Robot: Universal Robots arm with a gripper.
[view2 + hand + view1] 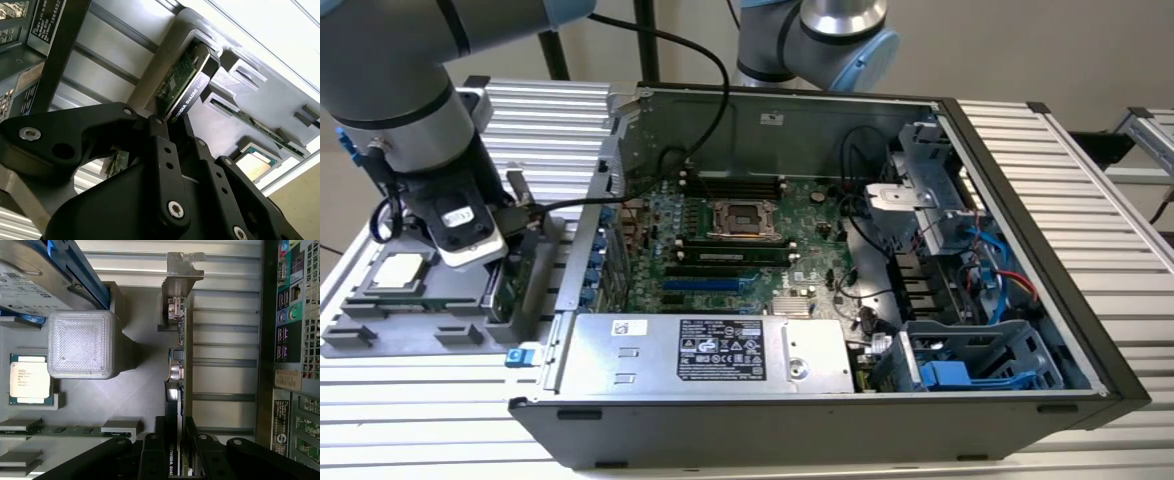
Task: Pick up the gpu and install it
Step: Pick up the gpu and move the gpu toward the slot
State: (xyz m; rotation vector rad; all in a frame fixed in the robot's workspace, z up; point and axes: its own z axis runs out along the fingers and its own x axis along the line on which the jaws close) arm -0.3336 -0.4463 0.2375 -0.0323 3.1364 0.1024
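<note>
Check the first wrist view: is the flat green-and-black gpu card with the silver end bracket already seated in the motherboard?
No, the gpu card stands on edge in the grey parts tray, outside the case.

The exterior view looks down from high up on the open case and the tray at the exterior view's left. Both wrist views sit close behind the gripper, facing the tray; they share the gpu and CPU.
</note>
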